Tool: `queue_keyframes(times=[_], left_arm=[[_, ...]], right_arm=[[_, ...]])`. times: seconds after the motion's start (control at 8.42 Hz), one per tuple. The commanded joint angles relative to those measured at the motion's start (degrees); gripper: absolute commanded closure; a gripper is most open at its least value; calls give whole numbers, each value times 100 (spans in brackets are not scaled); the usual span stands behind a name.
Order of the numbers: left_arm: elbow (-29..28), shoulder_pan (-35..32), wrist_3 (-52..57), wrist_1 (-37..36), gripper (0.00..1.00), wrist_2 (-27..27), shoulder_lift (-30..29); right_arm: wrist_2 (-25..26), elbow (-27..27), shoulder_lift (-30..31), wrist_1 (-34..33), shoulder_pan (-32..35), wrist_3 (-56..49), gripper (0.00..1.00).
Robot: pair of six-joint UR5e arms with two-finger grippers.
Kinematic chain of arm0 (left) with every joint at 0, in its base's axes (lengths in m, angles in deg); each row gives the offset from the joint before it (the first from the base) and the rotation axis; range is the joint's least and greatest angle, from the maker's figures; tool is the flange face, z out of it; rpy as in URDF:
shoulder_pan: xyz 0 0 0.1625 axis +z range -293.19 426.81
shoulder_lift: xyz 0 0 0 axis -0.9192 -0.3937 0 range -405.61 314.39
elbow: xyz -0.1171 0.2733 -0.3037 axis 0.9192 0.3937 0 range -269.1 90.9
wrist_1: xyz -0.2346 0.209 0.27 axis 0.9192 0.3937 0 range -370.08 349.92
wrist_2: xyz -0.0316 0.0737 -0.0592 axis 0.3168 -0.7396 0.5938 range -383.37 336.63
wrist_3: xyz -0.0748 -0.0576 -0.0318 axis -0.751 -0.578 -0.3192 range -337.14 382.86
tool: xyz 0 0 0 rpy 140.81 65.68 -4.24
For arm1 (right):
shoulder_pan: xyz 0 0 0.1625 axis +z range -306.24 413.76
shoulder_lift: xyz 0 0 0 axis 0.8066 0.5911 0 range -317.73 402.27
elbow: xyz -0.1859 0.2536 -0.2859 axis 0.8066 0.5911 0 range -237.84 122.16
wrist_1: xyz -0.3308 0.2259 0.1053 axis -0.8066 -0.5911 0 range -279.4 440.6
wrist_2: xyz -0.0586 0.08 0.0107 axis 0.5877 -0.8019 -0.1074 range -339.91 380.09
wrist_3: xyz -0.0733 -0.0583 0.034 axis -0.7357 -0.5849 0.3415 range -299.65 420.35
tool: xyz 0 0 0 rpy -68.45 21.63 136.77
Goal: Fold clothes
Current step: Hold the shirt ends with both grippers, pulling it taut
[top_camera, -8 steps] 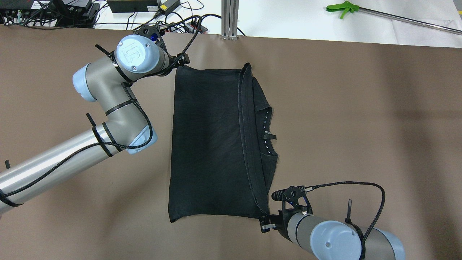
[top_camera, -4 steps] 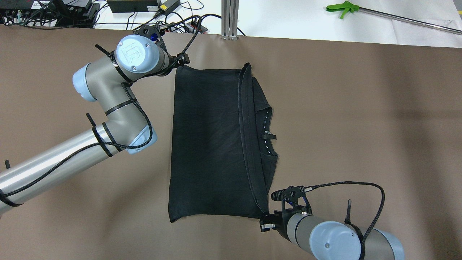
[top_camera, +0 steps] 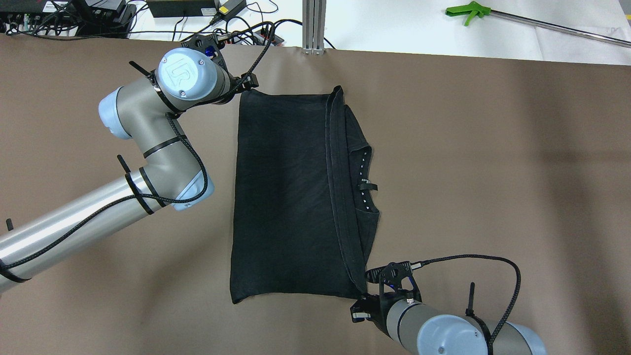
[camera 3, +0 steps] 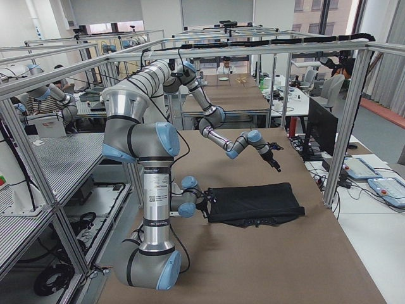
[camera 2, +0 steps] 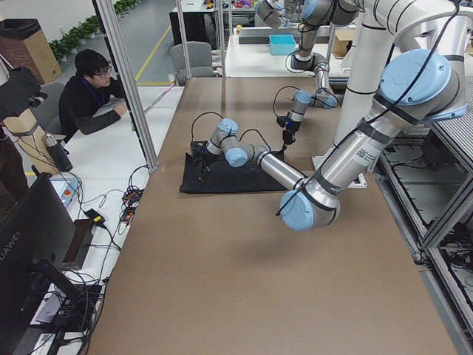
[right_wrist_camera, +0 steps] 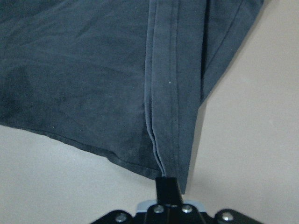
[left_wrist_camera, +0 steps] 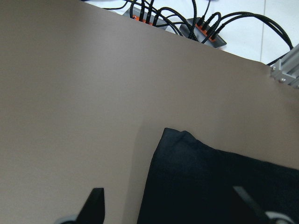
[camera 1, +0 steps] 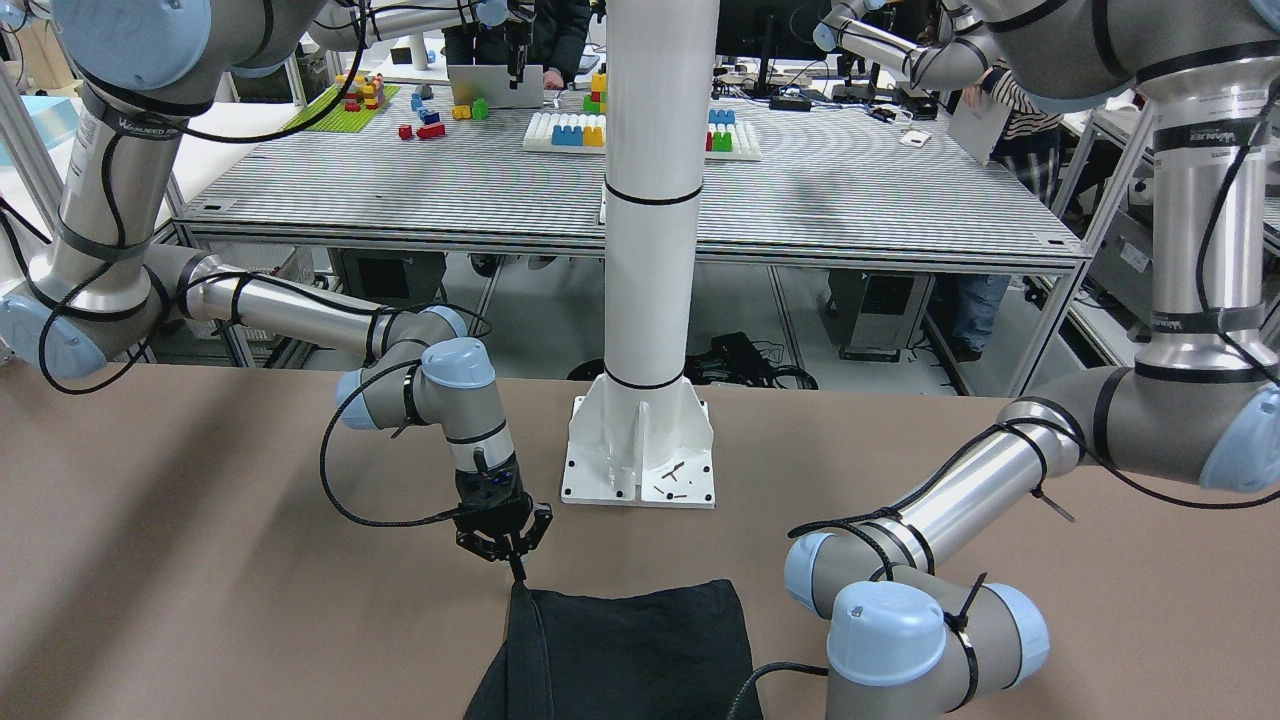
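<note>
Right gripper [camera 1: 513, 560], nudged slightly robotward since a second ago, apparently clamps the clothes' [top_camera: 286, 197] near folded corner; left gripper [left_wrist_camera: 167, 196] is spread, the far corner below its fingers [left_wrist_camera: 96, 205].

Readable text, all views:

- "UR" logo, embossed on the round joint cap [top_camera: 186, 74] of the left arm [top_camera: 74, 227], overhead view. I read it cleanly.
- "HUAWEI", along the back of the dark monitor [camera 2: 28, 238], left side view.
- Black band [camera 1: 148, 124] on the right arm [camera 1: 110, 230], front view: white lettering, too small for me to read.
- Matching band [camera 1: 1213, 131] on the left arm: the same.
- Clothes [top_camera: 286, 197]: small white marks at the neckline, not legible.
</note>
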Motion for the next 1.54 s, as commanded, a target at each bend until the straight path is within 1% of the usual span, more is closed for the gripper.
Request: queue_keyframes(times=[0.0,0.24,0.36,0.59,0.71,0.83,0.95,1.07,1.19,1.31,1.43], left_arm=[[0,0,-13,-9,6,-7,4],[0,-9,-4,-9,6,-16,-5],[0,-9,-4,-18,6,-25,-5],[9,-9,-4,-18,6,-113,-5],[9,-9,5,-18,6,-113,-13],[17,-9,31,-18,6,-139,-5],[18,9,31,-26,6,-226,-5],[18,9,40,-26,6,-236,-13],[9,0,136,-26,6,-227,-13],[0,0,293,-26,6,-218,-13],[-9,-9,399,-26,6,-209,-13]], right_arm=[[-35,-8,14,-2,63,-16,100],[-35,27,14,-2,247,-25,100],[-35,53,14,-11,448,-34,100],[-70,211,6,-2,626,18,100],[-340,203,136,-2,678,106,100],[-464,159,338,24,670,655,100],[-692,-181,592,68,635,1347,100],[-1086,-593,942,77,609,1990,100],[-1325,-1032,1329,120,409,3266,100],[-1231,-1463,1611,138,-20,3810,100],[-752,-1606,1675,138,-398,3885,100]])
